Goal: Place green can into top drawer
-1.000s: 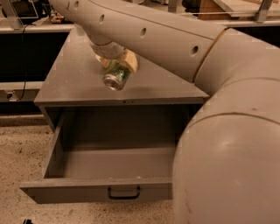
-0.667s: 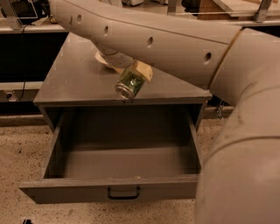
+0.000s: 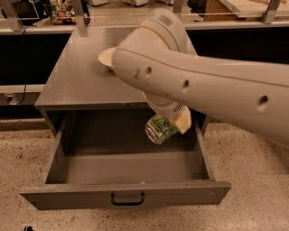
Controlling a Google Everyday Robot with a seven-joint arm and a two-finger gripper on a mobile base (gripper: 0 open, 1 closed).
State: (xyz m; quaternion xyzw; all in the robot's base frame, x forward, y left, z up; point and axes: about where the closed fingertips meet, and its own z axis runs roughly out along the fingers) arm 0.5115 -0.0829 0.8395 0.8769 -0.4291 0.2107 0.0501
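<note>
The green can, mottled green and white with a shiny silver end, is held on its side in my gripper. It hangs above the right rear part of the open top drawer, over the drawer's inside. The gripper's cream fingers are shut around the can. The drawer is pulled far out, with a flat front panel and a small black handle. Nothing else shows inside the drawer. My arm reaches in from the right and hides part of the cabinet top.
The grey cabinet top holds a cream-white bowl, half hidden by my arm. A dark counter runs behind the cabinet with clutter at the far left. Speckled floor surrounds the drawer.
My gripper with the can has moved forward and down, from above the cabinet top to above the open drawer's right rear. The arm has shifted right, uncovering part of the bowl.
</note>
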